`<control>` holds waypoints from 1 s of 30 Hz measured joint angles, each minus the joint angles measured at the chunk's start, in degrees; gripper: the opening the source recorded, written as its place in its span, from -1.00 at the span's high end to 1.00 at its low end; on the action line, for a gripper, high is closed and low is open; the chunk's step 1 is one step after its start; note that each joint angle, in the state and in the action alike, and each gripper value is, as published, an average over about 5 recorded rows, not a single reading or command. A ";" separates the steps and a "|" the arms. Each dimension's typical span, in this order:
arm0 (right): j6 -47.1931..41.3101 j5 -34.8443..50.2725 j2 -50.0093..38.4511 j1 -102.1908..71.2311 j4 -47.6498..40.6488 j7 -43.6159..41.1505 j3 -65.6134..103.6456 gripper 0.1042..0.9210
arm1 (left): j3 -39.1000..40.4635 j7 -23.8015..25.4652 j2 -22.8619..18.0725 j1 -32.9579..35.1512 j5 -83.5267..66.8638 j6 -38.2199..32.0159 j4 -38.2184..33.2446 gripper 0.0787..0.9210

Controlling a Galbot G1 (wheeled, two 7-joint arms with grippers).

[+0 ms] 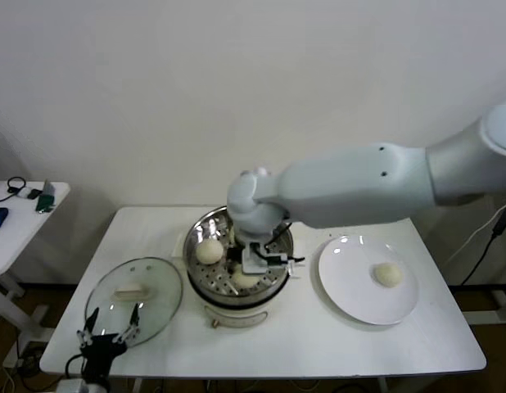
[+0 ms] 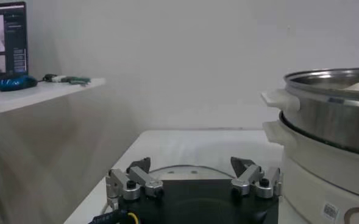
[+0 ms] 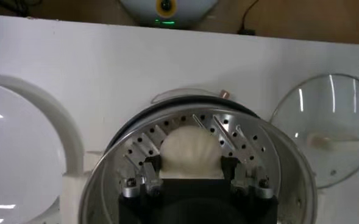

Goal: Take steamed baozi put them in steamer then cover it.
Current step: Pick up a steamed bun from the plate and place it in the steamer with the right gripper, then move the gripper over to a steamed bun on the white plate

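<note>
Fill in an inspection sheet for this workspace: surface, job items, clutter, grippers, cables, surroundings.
Surface: white table, nothing spilled.
Job items: steamer mid-table with a baozi inside; one baozi on the plate; cover lies flat on the table to the steamer's left.
Clutter: nothing seen.
Grippers: right gripper inside the steamer, shut on another baozi; left gripper open at the cover's near edge.
Cables: black cable off the table's right edge.
Surroundings: side table on the left with small items.
</note>
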 measured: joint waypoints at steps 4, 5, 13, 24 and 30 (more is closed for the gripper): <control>0.14 -0.92 1.32 -2.29 -1.84 0.56 0.05 -0.34 | -0.06 -0.05 0.00 0.06 -0.05 -0.11 0.08 -0.77; 0.21 -1.06 1.53 -2.76 -2.29 0.70 0.08 -0.34 | -0.06 -0.06 -0.01 0.08 -0.06 -0.12 0.09 -0.77; 0.90 -1.42 2.05 -4.72 -5.26 1.84 0.76 -0.56 | 0.06 -0.09 -0.17 0.10 -0.02 -0.13 0.02 -0.77; 2.27 5.54 -1.62 -1.20 -6.11 -0.70 1.05 -0.76 | 0.45 -0.09 -0.31 -0.37 0.24 -0.02 -0.01 -0.77; -0.77 16.63 -8.06 5.13 -6.83 -5.11 -2.07 -0.76 | 0.82 -0.06 -0.56 -0.81 0.51 -0.03 0.47 -0.77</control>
